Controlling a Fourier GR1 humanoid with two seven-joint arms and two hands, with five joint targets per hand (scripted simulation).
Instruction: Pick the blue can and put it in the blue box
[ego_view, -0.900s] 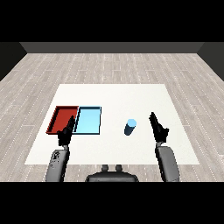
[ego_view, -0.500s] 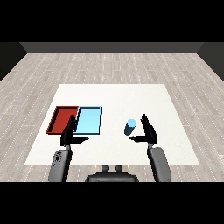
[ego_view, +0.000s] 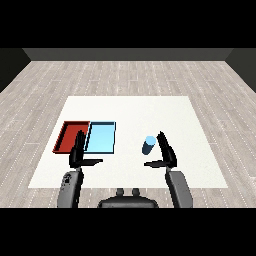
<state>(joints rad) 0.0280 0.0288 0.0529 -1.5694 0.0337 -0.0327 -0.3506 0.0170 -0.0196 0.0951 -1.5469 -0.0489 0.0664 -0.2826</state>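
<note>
On the bench (ego_view: 130, 107), the can (ego_view: 148, 145) stands upright just to the left of the right robot hand (ego_view: 167, 154) and a little beyond its thumb, not visibly touching it. Two trays lie side by side and touching, directly beyond the left robot hand (ego_view: 77, 152), well to the left of the can. The left tray (ego_view: 64, 137) is the outer one; the right tray (ego_view: 101, 137) lies between it and the can.

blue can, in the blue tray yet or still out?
Out. The blue can stands upright on the white table, right of the light blue tray and apart from it, beside the open right hand.
</note>
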